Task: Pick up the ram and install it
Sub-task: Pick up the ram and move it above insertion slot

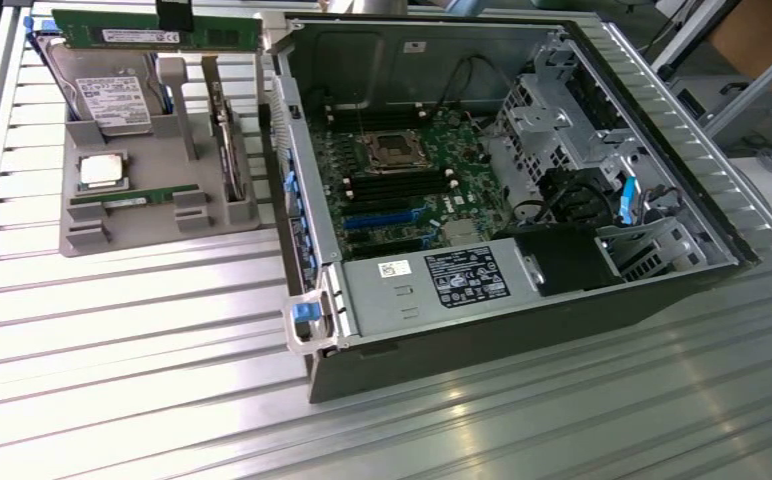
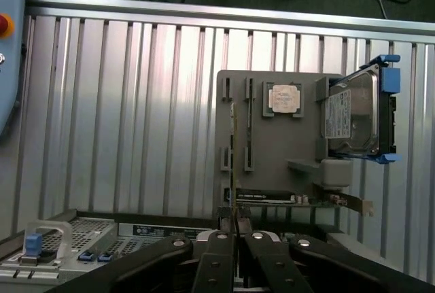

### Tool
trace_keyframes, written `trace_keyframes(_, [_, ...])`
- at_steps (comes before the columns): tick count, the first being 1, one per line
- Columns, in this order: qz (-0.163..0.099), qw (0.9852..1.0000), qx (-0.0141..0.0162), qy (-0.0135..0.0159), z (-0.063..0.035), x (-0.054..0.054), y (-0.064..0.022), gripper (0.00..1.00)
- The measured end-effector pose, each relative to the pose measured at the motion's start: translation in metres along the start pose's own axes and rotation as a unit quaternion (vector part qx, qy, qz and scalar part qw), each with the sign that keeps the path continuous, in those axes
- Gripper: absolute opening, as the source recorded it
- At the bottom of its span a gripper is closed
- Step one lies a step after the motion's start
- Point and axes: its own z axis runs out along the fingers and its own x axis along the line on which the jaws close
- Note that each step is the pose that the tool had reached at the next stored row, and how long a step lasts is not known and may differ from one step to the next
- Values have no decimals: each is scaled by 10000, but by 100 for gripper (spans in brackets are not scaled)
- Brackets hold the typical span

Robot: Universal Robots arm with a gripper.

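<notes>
Fingers (image 2: 219, 244) are gripping the ram (image 1: 159, 33), closed on its upper edge. The stick is hanging level in the air over the hard-drive end of the grey tray (image 1: 133, 225), near a corner of the open computer case (image 1: 520, 320). From the wrist it is showing edge-on, as a thin line running out from between the fingers. Below it the tray is carrying a hard drive (image 1: 103, 85), a square silver processor (image 1: 102, 171), a second green stick (image 1: 126, 198) lying in a slot, and an upright card (image 1: 233, 150). The case's side wall is standing between the tray and the motherboard (image 1: 400, 170). The power supply (image 1: 440, 280) is sitting beside the motherboard. Everything is resting on a ribbed metal surface (image 1: 119, 350).
</notes>
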Motion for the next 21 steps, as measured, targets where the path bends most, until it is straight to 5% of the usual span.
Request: trace_keyframes(21, [0, 10000, -50, -3, 6, 13, -201, 12])
